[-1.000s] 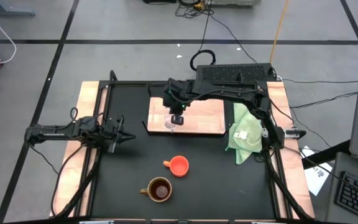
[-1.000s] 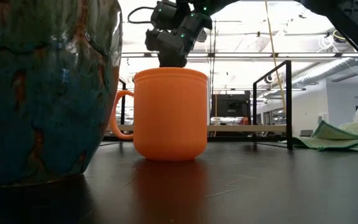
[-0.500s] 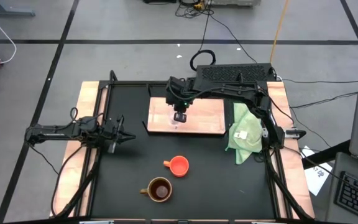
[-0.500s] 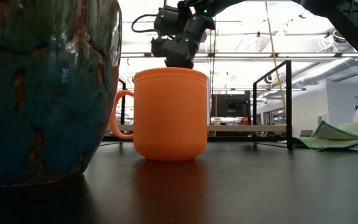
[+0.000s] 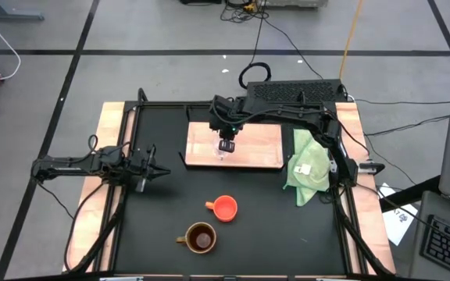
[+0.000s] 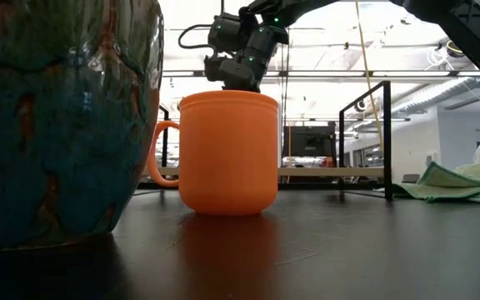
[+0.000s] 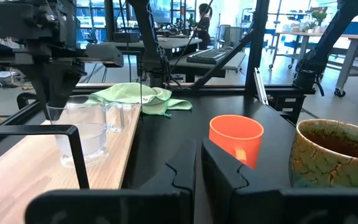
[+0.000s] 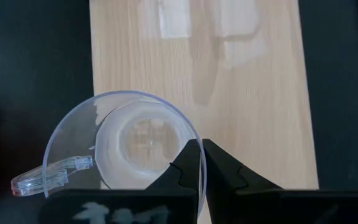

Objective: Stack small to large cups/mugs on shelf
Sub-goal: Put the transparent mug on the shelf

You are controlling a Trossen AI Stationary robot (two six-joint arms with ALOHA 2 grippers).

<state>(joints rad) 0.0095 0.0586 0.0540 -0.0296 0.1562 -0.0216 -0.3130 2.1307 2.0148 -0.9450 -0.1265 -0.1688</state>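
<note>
The small clear glass cup [image 8: 129,146] stands on the light-wood shelf board [image 5: 260,144], also seen in the left wrist view [image 7: 82,130]. My right gripper [image 8: 202,149] is above it, pointing down, shut on its rim. The orange cup [image 5: 225,208] and the brown mug [image 5: 201,237] stand upright on the black table nearer the front. My left gripper [image 5: 161,171] waits shut at the table's left, level, touching nothing. My right gripper holds the glass cup by its rim [image 8: 191,134], on the side opposite the handle [image 8: 42,177]. One finger is inside the cup and one outside, coming from above. The cup is upright with its base apparently on the board [image 7: 17,174].
A light green cloth [image 5: 309,168] lies crumpled at the board's right end. The orange cup [image 6: 227,154] and brown mug [image 6: 57,125] fill the low view's foreground. Black frame posts stand around the table. Bare board [image 8: 253,93] shows beside the glass cup.
My right gripper has shifted slightly toward the table's right and far edge over the board, and the glass cup has moved with it. The gripper has stayed shut on the rim. The left arm has kept still.
</note>
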